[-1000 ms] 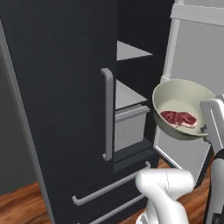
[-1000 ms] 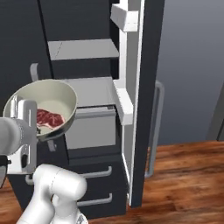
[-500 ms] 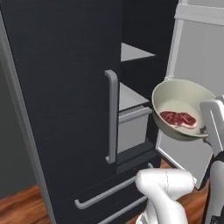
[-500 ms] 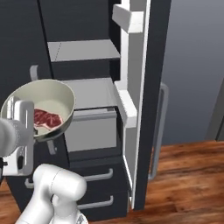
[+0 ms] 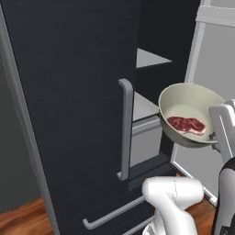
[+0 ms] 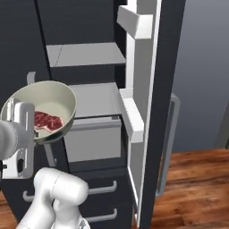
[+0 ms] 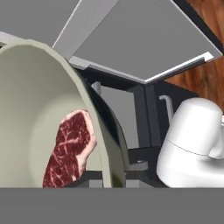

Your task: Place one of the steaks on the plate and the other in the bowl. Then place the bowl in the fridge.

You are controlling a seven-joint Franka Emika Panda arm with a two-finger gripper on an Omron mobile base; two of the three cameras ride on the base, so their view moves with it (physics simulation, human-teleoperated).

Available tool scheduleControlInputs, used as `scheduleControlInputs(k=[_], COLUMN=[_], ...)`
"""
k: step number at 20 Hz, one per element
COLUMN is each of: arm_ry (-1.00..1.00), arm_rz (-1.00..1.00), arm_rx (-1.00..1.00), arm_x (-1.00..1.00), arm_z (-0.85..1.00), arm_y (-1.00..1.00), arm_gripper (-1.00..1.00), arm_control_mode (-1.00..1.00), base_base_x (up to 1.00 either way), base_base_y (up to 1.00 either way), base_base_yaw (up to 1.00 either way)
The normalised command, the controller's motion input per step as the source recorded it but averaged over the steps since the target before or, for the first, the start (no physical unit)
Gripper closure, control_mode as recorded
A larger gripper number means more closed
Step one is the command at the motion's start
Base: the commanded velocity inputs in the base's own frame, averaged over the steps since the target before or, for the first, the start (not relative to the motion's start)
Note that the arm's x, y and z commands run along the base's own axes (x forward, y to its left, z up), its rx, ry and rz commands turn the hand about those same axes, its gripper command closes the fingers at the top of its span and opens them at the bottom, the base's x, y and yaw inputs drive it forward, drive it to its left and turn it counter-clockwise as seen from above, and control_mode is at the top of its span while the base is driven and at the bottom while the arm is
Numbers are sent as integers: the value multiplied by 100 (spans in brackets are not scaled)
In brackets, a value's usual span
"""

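Note:
My gripper is shut on the rim of the pale cream-green bowl, holding it tilted in the air in front of the fridge. A dark red marbled steak lies inside the bowl. From the right side, the gripper and bowl with the steak hang left of the fridge's open compartment. Close up, the bowl and steak fill the left half. The plate is out of view.
The fridge's left door is shut, with a long silver handle. Its right door stands open with door bins. Grey shelves and a crisper box sit inside, with drawers below and wood floor to the right.
The whole picture has shifted a little, so the camera has moved. The bowl with the steak stays in my grip at about the same height.

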Motion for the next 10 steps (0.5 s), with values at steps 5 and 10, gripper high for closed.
scheduleControlInputs(k=[5,10], arm_ry=[0,0], arm_rz=[0,0], arm_rx=[0,0], arm_x=[0,0], arm_z=[0,0], arm_y=[0,0], arm_gripper=[100,100], arm_control_mode=[100,100], base_base_x=[29,34], base_base_y=[-2,0], base_base_yaw=[29,25])
